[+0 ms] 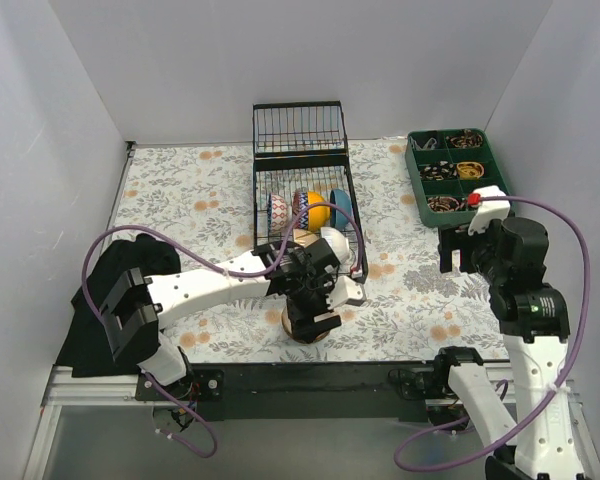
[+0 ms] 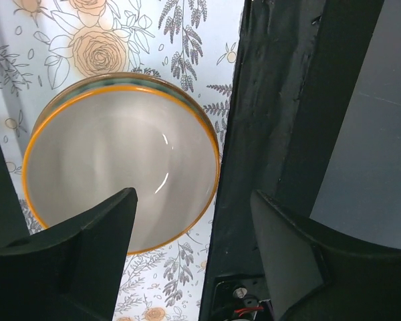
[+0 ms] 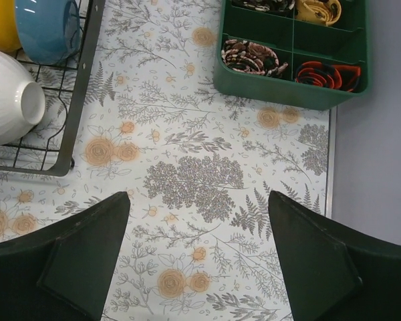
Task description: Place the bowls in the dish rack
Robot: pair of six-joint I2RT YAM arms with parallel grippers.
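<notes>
Hangs the left gripper [image 2: 192, 197] over the orange-rimmed bowl [image 2: 113, 154] at the 6 o'clock edge of the table [image 1: 420, 300], jaws part-spread, one finger above its hollow, the other past its rim, gripping nothing. Holds the right gripper [image 3: 199, 200] spread wide and empty, at 3 o'clock from the dish rack [image 1: 300, 130]. Shows white bowl [image 3: 7, 93], blue bowl [image 3: 47, 30] and yellow bowl [image 1: 318, 212] racked, at 12 o'clock from the loose one.

Bright, even, diffuse light from above; white walls [image 1: 280, 60] bounce it around. Shadows on surface [image 1: 420, 290] faint, soft-edged. Two small glare streaks inside cream bowl [image 2: 120, 160]. Floral print crisp in right wrist view. Right pincer fingers [image 3: 73, 267], close to lens, dark, nearly featureless, slightly soft.
</notes>
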